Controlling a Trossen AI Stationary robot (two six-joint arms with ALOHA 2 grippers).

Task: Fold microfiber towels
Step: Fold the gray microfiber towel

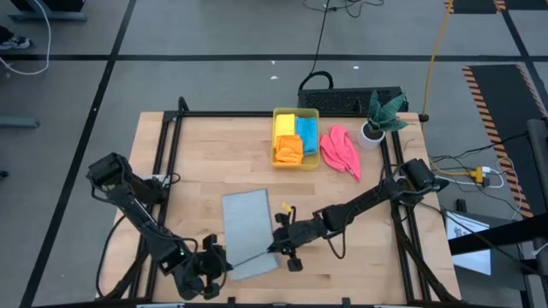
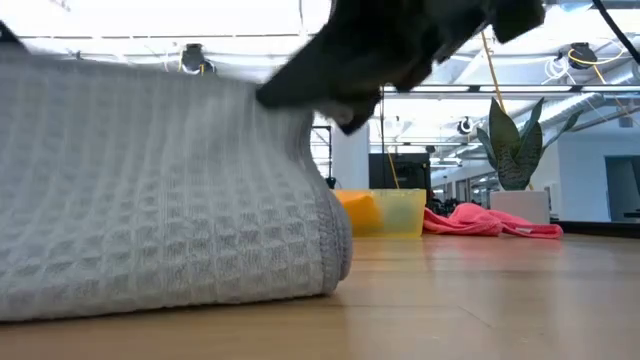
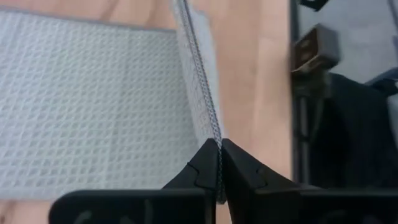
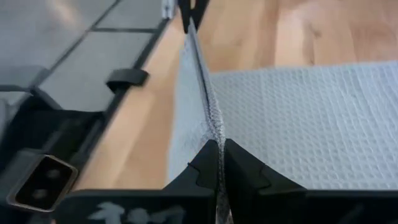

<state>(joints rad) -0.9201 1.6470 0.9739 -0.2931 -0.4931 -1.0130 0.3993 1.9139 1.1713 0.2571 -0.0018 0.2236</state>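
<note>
While three folded towels, the yellow towel (image 1: pixel 284 125), the bright blue towel (image 1: pixel 306 134) and the orange towel (image 1: pixel 288 150), already sit in the translucent yellow bin (image 1: pixel 316 112) at the far side of the wooden table (image 1: pixel 205 162), the job looks a little past halfway. The pink towel (image 1: pixel 340 151) lies crumpled just right of the bin, not yet folded. The light grey towel (image 1: pixel 248 231), at the near middle of the table, is the one in hand. Both grippers pinch its near edge: the left gripper (image 3: pixel 219 163) has its fingers pressed together on the hem at the near-left corner, and the right gripper (image 4: pixel 219 163) is likewise clamped on the hem at the right (the edge stands lifted between them). Judging from this, the fold is only starting.
</note>
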